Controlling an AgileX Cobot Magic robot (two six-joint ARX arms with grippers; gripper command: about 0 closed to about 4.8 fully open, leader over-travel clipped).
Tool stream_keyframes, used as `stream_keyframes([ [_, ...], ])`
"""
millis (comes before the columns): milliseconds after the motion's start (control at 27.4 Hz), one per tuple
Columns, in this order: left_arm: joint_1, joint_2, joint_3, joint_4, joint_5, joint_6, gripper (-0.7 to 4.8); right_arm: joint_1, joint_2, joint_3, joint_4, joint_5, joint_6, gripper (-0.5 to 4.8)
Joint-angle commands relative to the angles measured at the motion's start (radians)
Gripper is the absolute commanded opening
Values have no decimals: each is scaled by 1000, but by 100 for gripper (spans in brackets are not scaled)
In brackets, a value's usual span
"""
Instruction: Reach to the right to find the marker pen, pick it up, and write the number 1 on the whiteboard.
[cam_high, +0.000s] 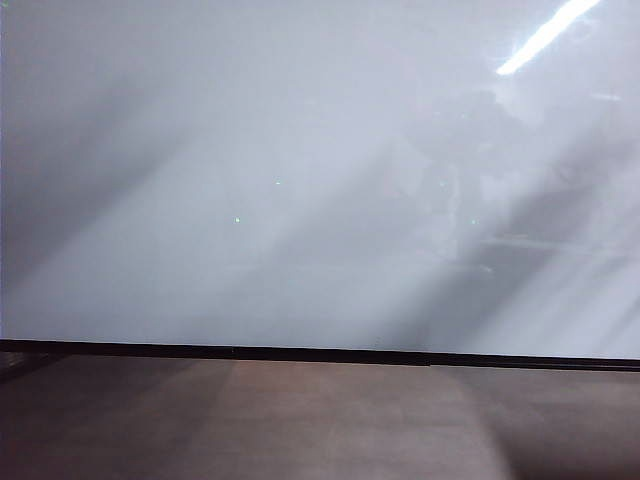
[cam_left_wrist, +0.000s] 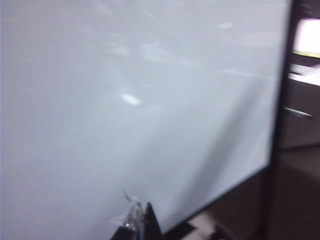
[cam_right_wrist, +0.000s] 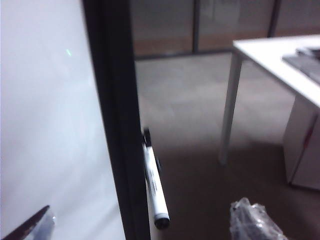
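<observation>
Whiteboard (cam_high: 250, 170), a very large glossy white panel with a thin black edge, fills the exterior view above the dull brown table (cam_high: 300, 430); neither of my arms shows there. In my right wrist view a white-topped desk (cam_right_wrist: 280, 50) stands well apart on the floor beyond. The slim white-barrelled marker pen (cam_right_wrist: 153, 185) clings along the board's black frame, dark end outward, probably parked there for easy reach. My right gripper (cam_right_wrist: 145, 222) has its jaws spread wide, one fingertip (cam_right_wrist: 252, 220) near the pen but not touching, ready to straddle the barrel. My left gripper (cam_left_wrist: 137, 222) faces the board; it is closed.
</observation>
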Motion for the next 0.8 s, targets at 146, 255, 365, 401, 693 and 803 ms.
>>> stream_keyframes([
  [146,-2,151,2,143,143,5,-5,2,275,7,285,-31,-143,479],
  [255,-2,172,2,154,141,6,-5,-4,386,11,462,-71,-145,479],
  [365,-2,179,2,159,141,6,-5,-6,489,68,502,-94,-137,479],
  [401,-2,179,2,160,141,6,-5,-6,515,91,518,-94,-137,479],
  [693,-2,189,2,159,141,7,-5,-7,648,275,504,-178,-88,479],
  [803,-2,206,2,161,141,6,-5,-18,648,277,458,-179,-89,479],
])
